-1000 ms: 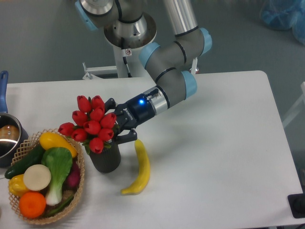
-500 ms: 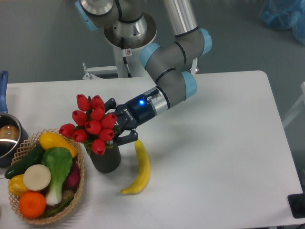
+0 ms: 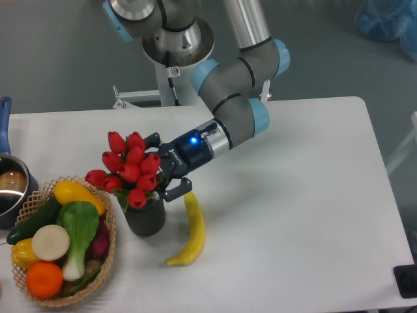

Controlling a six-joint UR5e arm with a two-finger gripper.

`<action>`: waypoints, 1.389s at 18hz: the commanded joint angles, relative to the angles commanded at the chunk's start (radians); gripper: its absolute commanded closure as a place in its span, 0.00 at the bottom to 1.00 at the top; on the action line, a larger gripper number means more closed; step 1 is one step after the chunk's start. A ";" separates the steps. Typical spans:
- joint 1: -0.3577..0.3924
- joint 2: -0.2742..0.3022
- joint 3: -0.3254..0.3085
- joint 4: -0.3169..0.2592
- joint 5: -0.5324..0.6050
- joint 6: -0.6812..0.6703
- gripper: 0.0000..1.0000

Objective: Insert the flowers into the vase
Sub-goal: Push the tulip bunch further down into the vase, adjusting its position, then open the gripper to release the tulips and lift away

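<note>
The flowers [image 3: 129, 167], a tight bunch of red tulip buds with green leaves, stand with their stems in the vase [image 3: 145, 220], a dark cylinder on the table. They lean slightly left over its rim. My gripper [image 3: 168, 165] is just right of the bunch, above the vase's rim. Its fingers [image 3: 181, 190] are spread apart on either side of the bunch's right edge and do not squeeze it. The stems are hidden by the buds and the vase.
A yellow banana [image 3: 189, 229] lies just right of the vase. A wicker basket [image 3: 105, 259] of vegetables and fruit stands against the vase's left. A pot [image 3: 12, 186] with a blue handle sits at the left edge. The arm's base is behind the table.
The arm stayed still. The lower finger swung outward to the right, and the flower bunch shifted slightly right and down, settling in the vase.
</note>
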 joint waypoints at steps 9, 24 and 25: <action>-0.003 -0.003 -0.008 -0.002 0.003 0.014 0.01; -0.003 0.086 -0.015 -0.008 0.185 -0.011 0.00; 0.000 0.101 -0.018 -0.008 0.225 -0.017 0.00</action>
